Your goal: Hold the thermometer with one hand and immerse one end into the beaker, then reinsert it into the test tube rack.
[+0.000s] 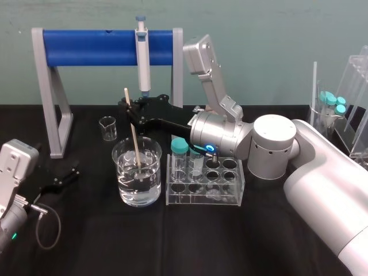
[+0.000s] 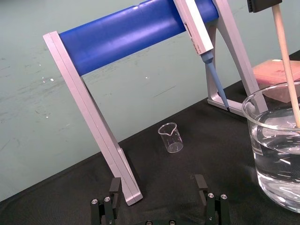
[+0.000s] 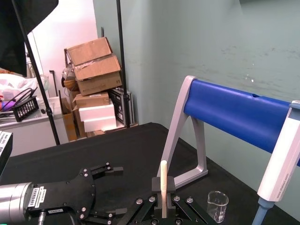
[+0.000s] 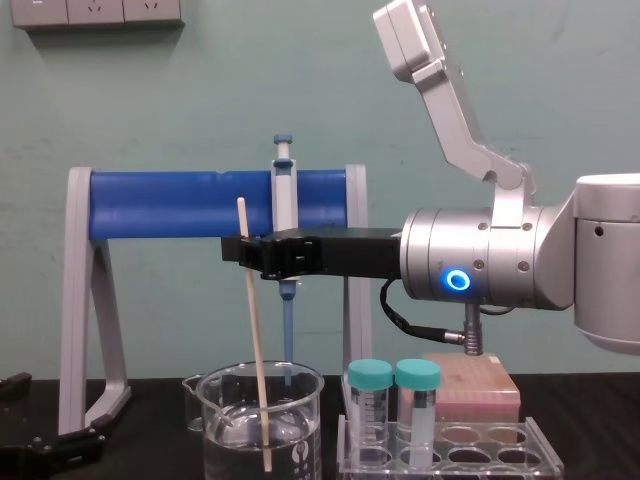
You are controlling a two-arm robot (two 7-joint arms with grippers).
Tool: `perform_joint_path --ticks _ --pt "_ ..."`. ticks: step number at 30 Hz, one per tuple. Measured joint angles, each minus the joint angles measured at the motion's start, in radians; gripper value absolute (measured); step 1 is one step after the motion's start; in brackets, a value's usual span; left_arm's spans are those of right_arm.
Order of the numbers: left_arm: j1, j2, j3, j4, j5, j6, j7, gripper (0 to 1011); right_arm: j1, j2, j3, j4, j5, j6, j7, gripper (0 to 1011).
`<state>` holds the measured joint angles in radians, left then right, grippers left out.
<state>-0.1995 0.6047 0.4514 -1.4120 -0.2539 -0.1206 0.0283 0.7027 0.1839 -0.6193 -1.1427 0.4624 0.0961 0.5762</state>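
— Where's the thermometer?
— Clenched near its top in the right pincer. It is slightly tilted, with its lower end dipped in the beaker's water.
— The rack?
— Just right of the beaker, holding two capped tubes.
— The left pincer?
— Released, fingers apart, low by the desk at the left.

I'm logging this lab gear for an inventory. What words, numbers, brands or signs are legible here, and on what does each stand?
No text can be read here.
Beaker: white printed mark near its base, lettering too small to read.
Label on the left arm's wrist: lines of dark print, too blurred to read.
Pipette: faint grey print on its white body, too small to read.
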Motion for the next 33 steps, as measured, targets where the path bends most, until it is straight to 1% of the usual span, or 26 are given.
perform_joint_path --ticks 33 --pt "0.0 0.0 0.0 0.0 0.0 0.0 0.0 1004 0.0 0.0 0.0 0.0 0.0 -0.002 -0.001 53"
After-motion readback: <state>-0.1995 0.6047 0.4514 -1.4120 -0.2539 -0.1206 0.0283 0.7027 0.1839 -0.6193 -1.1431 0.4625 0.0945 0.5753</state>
